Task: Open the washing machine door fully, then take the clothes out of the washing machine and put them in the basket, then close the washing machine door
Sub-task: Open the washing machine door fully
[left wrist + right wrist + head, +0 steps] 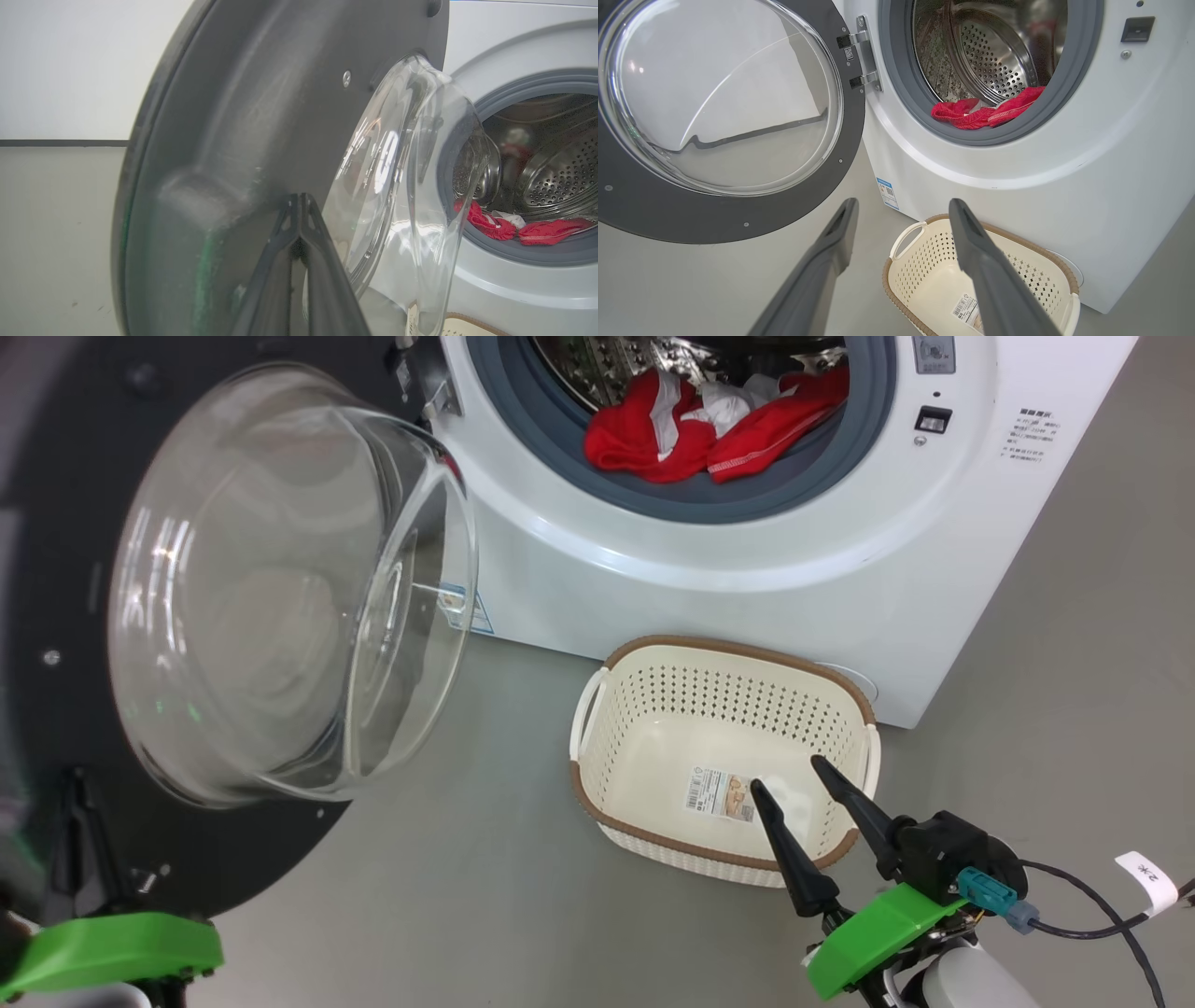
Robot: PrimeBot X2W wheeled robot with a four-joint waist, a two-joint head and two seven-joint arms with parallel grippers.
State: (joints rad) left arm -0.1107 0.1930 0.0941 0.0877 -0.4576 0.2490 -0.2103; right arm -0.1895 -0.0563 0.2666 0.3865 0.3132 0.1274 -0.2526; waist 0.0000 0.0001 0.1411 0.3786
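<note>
**Head view.** The door (42, 579) stands swung wide to the left of the washer (747, 579), its glass bowl (280, 588) bulging toward the camera. The clothes (709, 429) lie in a red and white heap at the front of the opening, spilling onto the grey ring (653, 499). The basket (738, 649) sits on the floor (467, 859) just in front of the washer, with nothing in it but a sticker. The right gripper (784, 773) hovers over the basket's near edge, fingers spread, holding nothing.

**Left wrist view.** The left gripper (299, 198) has its fingers pressed together on nothing. Their tips are at the door's dark inner face, beside the bowl (whether they touch it I cannot tell).

**Right wrist view.** Between the spread fingers the basket lies below and the opening above. The heap lies low in it, one red edge over the ring at the lower right.

**Handling.** The clothes look light, limp and soft. They will likely sag and trail, and two pieces may come out together. The best hold seems to be a raised fold near the ring, pinched deep enough not to slip. The door is stiff and glossy, so its black rim is a safer place to push than the slick bowl. The basket looks light enough to slide if bumped.
</note>
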